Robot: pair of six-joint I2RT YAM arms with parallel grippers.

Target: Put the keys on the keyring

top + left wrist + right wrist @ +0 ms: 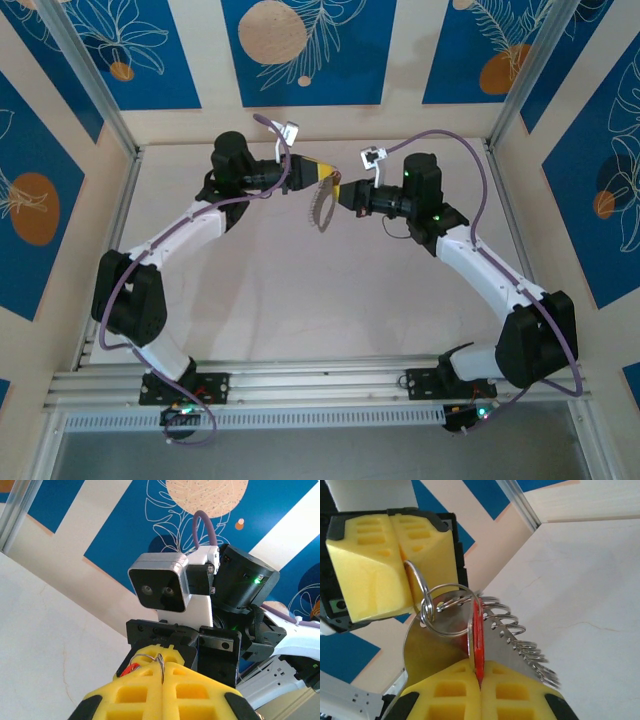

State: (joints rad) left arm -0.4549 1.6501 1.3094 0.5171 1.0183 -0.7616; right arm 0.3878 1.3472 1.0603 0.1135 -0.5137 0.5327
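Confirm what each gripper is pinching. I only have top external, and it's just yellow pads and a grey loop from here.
Observer: The right gripper is shut on the red tag, held edge-on between its pads.
Operator: And left?
Observer: The left gripper is shut on a thin wire ring.
Operator: Tag on a ring?
Observer: A round split ring is linked through that wire ring and crosses the tag's top. I can't tell whether the tag is threaded on it.
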